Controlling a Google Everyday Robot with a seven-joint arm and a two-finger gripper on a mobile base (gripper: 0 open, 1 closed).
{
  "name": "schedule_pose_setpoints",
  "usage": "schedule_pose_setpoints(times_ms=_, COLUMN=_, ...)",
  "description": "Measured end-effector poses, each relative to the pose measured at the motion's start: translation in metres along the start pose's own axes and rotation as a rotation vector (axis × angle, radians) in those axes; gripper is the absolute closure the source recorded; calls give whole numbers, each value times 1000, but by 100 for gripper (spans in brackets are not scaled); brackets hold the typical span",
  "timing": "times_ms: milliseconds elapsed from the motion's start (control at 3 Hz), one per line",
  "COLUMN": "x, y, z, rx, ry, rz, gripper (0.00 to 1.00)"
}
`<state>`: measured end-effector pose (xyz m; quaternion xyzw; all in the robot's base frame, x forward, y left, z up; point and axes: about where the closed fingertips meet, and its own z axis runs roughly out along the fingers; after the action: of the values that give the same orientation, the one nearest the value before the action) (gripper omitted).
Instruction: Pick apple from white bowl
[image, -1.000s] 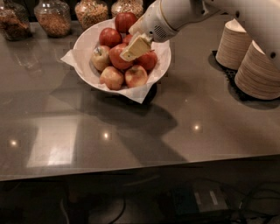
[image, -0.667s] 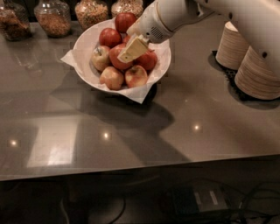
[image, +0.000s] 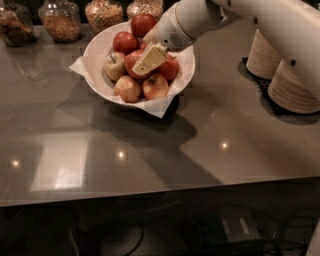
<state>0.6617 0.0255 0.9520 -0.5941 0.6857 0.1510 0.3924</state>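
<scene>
- Your gripper (image: 149, 59) hangs over the middle of the bowl (image: 94, 55), with the wrist reaching in from 2 o'clock. The claw is partly open.
- The apple (image: 131, 57) lies at the centre of the pile, directly under the gripper and partly hidden by it. Whether the two touch, I cannot say.
- It is hemmed in: the green apple (image: 115, 66) is at its 9 o'clock, the blotched apples (image: 128, 89) at 6, a red one (image: 169, 69) at 3, and more red ones toward 12.
- Come straight down. A slanted approach would likely roll the neighbours or push the bowl.
- Seat the claw across the apple's widest part, along whichever line the neighbours leave most room.
- Close gently but fully; the skin looks smooth and round, so a high grip may slip off.
- Lift straight up until you clear the rim. Watch the paper (image: 159, 107) jutting out at 5 o'clock, in case it drags along.
- Mind the arm near the stacks (image: 287, 80) at the bowl's 3 o'clock.
</scene>
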Motion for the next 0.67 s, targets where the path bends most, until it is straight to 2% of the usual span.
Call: schedule_pose_setpoints(times_ms=667, x=4, y=1, z=19, rx=-36, ry=15, rz=13, gripper=34)
